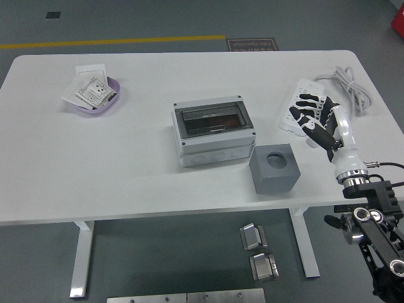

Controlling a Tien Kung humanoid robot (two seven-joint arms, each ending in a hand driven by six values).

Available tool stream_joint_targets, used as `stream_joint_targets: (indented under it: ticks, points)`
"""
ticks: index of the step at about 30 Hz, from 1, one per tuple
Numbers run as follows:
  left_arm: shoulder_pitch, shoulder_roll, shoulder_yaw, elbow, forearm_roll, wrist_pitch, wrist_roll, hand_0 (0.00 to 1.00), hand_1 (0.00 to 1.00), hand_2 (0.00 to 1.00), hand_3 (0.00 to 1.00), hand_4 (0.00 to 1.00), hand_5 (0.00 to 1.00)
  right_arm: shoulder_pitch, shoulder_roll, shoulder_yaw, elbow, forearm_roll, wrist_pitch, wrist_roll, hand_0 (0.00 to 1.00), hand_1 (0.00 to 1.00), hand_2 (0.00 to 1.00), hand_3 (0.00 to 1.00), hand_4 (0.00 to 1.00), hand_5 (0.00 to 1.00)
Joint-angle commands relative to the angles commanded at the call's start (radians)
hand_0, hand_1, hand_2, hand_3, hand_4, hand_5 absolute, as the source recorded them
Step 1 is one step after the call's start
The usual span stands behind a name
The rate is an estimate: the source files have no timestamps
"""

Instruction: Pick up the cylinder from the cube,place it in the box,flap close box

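The right hand, black with white finger segments, hovers over the right part of the white desk, its fingers spread wide and holding nothing. It sits in front of the white power strip, whose grey-white cable loops toward the desk's far right corner. The black forearm and its joints come in from the lower right corner.

The grey cube stands near the front edge of the desk, to the left of the hand and apart from it. A round recess shows in its top face; whether the cylinder sits inside cannot be told from here.

The light grey plastic box with a dark transparent flap stands at the desk's middle, just behind and left of the cube, its flap lying flat and closed.

At the far left, a shallow purple bowl holds white printed packets.
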Motion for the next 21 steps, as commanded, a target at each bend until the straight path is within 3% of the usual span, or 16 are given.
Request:
stream_joint_targets:
  ticks: [4,5,10,11,21]
  points:
    - [-0.003,0.003,-0.002,0.000,-0.001,0.001,-0.003,0.683,0.717,0.628,0.685,0.682,0.399,-0.004,-0.001,-0.004,-0.003,0.032,0.009,0.018,0.764,0.692,0.738,0.761,0.998,0.740]
    - [-0.004,0.002,-0.001,0.000,-0.002,0.001,-0.003,0.682,0.717,0.628,0.685,0.682,0.399,-0.005,-0.002,-0.005,-0.003,0.038,0.010,0.023,0.856,0.816,0.854,0.839,0.998,0.915]
    - [-0.006,-0.004,-0.003,0.000,0.002,0.000,-0.001,0.682,0.717,0.628,0.685,0.682,0.399,-0.007,-0.005,-0.010,0.002,0.063,0.013,0.042,0.856,0.816,0.854,0.839,0.998,0.915]
    - [-0.006,-0.005,-0.002,0.000,0.001,0.000,-0.001,0.682,0.717,0.628,0.684,0.682,0.399,-0.008,-0.006,-0.009,0.003,0.067,0.014,0.045,0.854,0.817,0.839,0.840,0.998,0.862]
    - [-0.008,-0.007,-0.006,0.000,0.008,-0.001,-0.001,0.682,0.717,0.628,0.684,0.682,0.399,-0.013,-0.002,-0.013,0.001,0.080,0.017,0.060,0.852,0.805,0.825,0.824,0.998,0.810]
